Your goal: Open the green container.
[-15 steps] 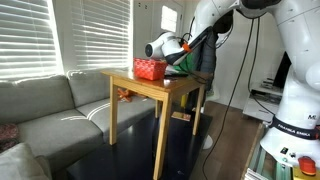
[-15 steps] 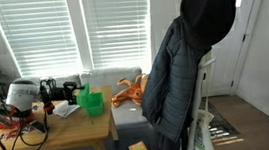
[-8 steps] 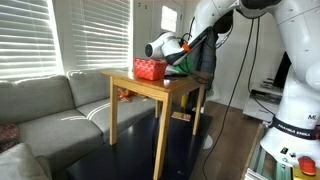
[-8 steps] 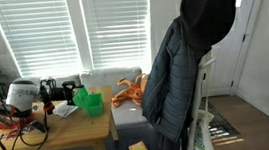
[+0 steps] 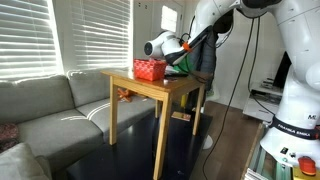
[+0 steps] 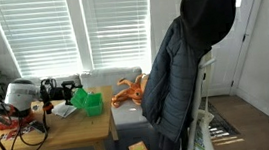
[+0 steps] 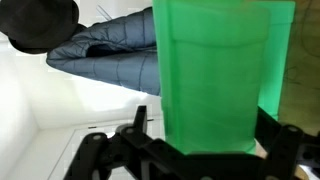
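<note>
The green container (image 7: 215,60) is a bright green plastic box that fills the middle of the wrist view, close to the camera. It stands on the wooden table (image 6: 70,132) in an exterior view (image 6: 94,102). My gripper (image 7: 215,125) is open, with one black finger on each side of the box's lower part and a small gap on the left side. In an exterior view the gripper (image 6: 73,92) reaches in level from the side next to the box. In another exterior view the box is mostly hidden behind the red mesh basket (image 5: 150,69) and my gripper (image 5: 172,62).
A dark jacket with a black hat above it hangs on a chair beside the table. A grey sofa (image 5: 50,110) stands on the far side. An orange toy (image 6: 129,89) lies behind the table. Cables and a white sheet (image 6: 66,110) lie on the tabletop.
My gripper has drawn back slightly from the green container. Its lid has tipped further open.
</note>
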Controlling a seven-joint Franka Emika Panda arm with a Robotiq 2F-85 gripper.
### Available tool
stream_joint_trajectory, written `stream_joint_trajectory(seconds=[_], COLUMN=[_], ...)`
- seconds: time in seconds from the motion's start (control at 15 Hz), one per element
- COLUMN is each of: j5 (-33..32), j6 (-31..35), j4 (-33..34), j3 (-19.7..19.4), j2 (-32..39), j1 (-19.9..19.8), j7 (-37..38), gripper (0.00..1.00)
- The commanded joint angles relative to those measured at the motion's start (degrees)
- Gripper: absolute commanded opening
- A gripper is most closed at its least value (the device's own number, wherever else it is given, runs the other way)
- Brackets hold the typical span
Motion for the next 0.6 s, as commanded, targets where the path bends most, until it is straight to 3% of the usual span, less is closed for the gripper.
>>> stream_joint_trajectory(seconds=[0.0,0.53], j5=[0.14,5.51], j6=[4.91,20.35], j4=[-0.91,-2.07], j3=[1.25,1.81], j2=[-1.45,-4.12], j1=[-1.11,-3.92], j7=[-2.1,-8.29], gripper=[1.0,1.0])
